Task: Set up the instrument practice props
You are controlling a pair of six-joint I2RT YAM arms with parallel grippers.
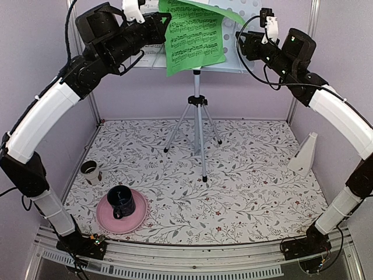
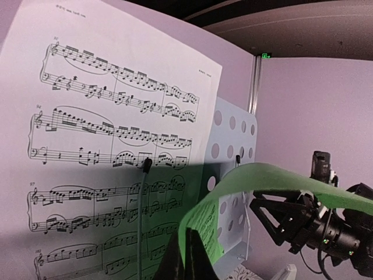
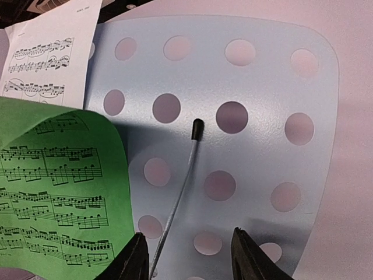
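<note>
On my overhead feed I see a dark mug (image 1: 120, 201) standing upright on a pink plate (image 1: 138, 221) at the near left of the floral-patterned counter (image 1: 250, 186). A small beige cup (image 1: 91, 172) stands just beyond it, close to the left wall, apart from the plate

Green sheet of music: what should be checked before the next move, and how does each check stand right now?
1. Grip of left gripper on green sheet: ok, shut on it.
2. The green sheet flat against music stand: not ok, it curls forward.
3. The wire holder over the green sheet: not ok, it lies on bare stand beside it.
4. The right gripper open and empty: ok, jaws either side of the wire.
5. The white sheet flat on stand: ok.
6. The tripod upright: ok.
</note>
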